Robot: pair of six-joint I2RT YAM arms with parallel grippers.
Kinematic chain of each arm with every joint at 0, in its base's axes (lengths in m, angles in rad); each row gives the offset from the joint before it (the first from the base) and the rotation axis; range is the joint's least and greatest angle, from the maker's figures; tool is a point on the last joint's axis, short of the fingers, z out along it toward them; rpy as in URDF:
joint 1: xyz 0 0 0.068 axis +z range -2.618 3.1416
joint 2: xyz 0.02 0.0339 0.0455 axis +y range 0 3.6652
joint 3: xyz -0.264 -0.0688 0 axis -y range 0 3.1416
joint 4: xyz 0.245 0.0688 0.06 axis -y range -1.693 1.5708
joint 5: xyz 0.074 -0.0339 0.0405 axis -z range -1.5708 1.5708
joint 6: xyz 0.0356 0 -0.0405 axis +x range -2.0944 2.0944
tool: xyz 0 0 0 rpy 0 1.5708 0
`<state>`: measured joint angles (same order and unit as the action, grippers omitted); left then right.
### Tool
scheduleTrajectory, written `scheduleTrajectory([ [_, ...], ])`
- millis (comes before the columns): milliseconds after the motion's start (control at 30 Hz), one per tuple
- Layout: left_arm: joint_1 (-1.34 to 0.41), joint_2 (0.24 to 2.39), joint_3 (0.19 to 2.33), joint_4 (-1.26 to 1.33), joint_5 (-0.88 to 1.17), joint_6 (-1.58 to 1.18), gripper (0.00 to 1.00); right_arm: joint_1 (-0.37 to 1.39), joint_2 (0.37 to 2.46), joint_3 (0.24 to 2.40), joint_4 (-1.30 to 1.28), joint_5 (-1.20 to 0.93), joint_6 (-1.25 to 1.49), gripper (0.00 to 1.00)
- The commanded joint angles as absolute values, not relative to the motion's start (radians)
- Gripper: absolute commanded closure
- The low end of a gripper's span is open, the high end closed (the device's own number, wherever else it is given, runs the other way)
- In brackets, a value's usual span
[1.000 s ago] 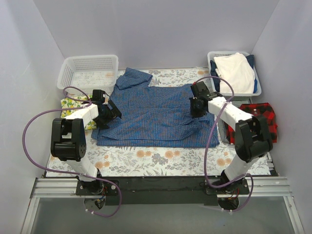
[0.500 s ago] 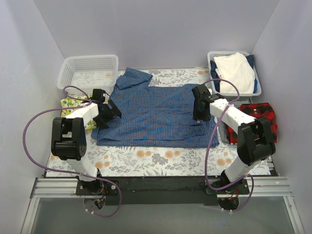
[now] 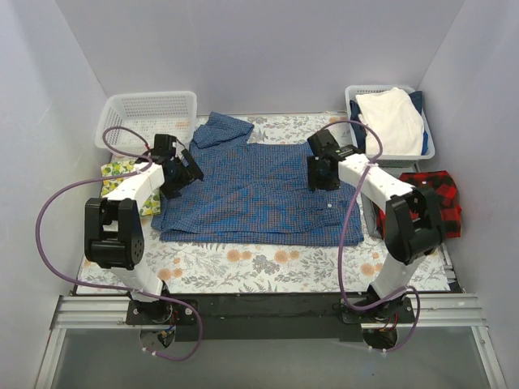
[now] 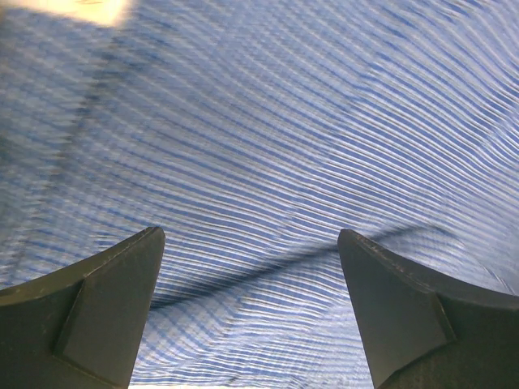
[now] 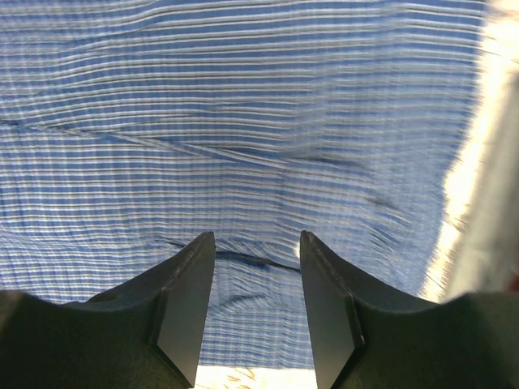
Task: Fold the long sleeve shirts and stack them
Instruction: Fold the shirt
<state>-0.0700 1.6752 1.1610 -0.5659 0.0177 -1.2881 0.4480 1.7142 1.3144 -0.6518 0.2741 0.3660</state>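
Observation:
The blue checked long sleeve shirt lies spread flat in the middle of the table, with a bunched part at its back left corner. The red-and-black plaid shirt lies crumpled at the right edge. My left gripper hovers over the blue shirt's left edge, open, with only blue cloth below the wide-apart fingers. My right gripper hangs over the shirt's right part, open, nothing between its fingers, above creased blue cloth.
A white empty basket stands at the back left. Another basket at the back right holds a white garment. A lemon-print cloth lies at the left. The floral tablecloth covers the table.
My right gripper has opened, let go of the blue cloth and drifted slightly back-left. The left gripper, still open, has moved a little toward the back.

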Motion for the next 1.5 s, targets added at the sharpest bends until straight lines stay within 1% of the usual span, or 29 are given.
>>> scheduleTrajectory([
  [0, -0.158, 1.632, 1.210, -0.534, 0.043, -1.246, 0.11, 0.460, 1.807, 1.384, -0.620, 0.099, 0.307, 0.45],
  [133, -0.219, 1.689, 1.178, -0.519, -0.001, -1.268, 0.11, 0.468, 1.877, 1.422, -0.601, 0.006, 0.267, 0.45],
  [267, -0.241, 1.701, 1.103, -0.509, -0.107, -1.275, 0.11, 0.482, 1.888, 1.405, -0.594, -0.052, 0.219, 0.45],
  [467, -0.261, 1.744, 1.022, -0.511, -0.202, -1.285, 0.11, 0.492, 1.894, 1.266, -0.545, -0.092, 0.183, 0.45],
  [700, -0.285, 1.824, 1.025, -0.606, -0.273, -1.330, 0.11, 0.492, 1.911, 1.141, -0.506, -0.101, 0.180, 0.46],
  [767, -0.287, 1.807, 1.005, -0.629, -0.278, -1.335, 0.11, 0.492, 1.891, 1.095, -0.500, -0.106, 0.179, 0.46],
  [933, -0.288, 1.688, 0.918, -0.690, -0.235, -1.374, 0.11, 0.492, 1.804, 1.005, -0.526, -0.150, 0.176, 0.46],
  [1100, -0.288, 1.576, 0.838, -0.750, -0.117, -1.411, 0.11, 0.494, 1.689, 0.904, -0.597, -0.170, 0.187, 0.46],
  [1167, -0.288, 1.530, 0.813, -0.771, -0.100, -1.416, 0.11, 0.494, 1.657, 0.870, -0.623, -0.173, 0.189, 0.46],
  [1333, -0.290, 1.477, 0.811, -0.796, -0.077, -1.401, 0.10, 0.494, 1.542, 0.796, -0.702, -0.196, 0.230, 0.46],
  [1467, -0.288, 1.462, 0.900, -0.802, -0.092, -1.388, 0.09, 0.494, 1.464, 0.791, -0.727, -0.196, 0.242, 0.46],
])
